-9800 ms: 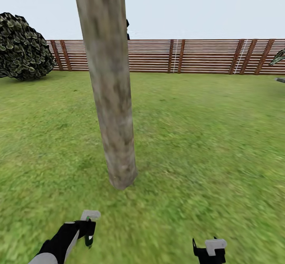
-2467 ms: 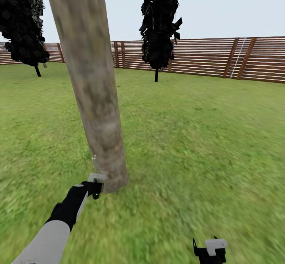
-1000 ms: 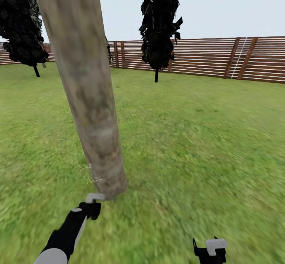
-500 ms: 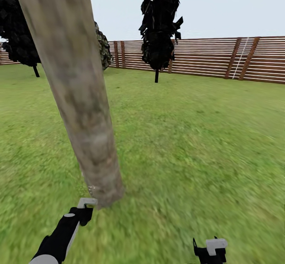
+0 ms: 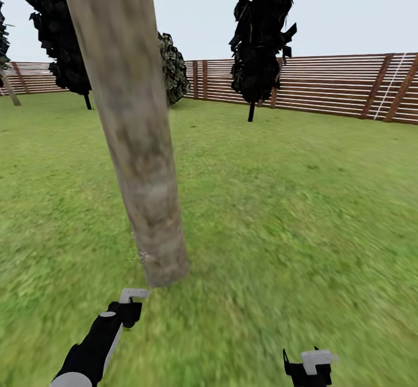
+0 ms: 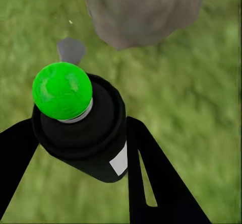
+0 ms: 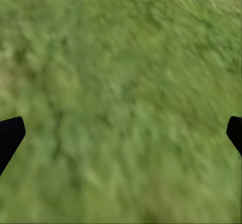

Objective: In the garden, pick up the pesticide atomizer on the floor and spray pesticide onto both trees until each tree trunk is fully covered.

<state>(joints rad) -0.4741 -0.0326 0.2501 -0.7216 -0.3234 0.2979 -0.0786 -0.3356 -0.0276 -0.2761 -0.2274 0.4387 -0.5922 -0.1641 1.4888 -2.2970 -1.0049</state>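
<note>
Left pincer [image 6: 75, 148] clamped round the atomizer [image 6: 80, 128], its green top facing up and grey nozzle pointing ahead toward the trunk's side, right pincer [image 7: 121, 133] spread over grass [image 5: 302, 213], view swung since before, trunk now further right.

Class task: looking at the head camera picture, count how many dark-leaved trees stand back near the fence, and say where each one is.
2. One tree stands far left, partly behind the near trunk; the other tree stands right of centre before the fence. More may be hidden behind the trunk.
</note>
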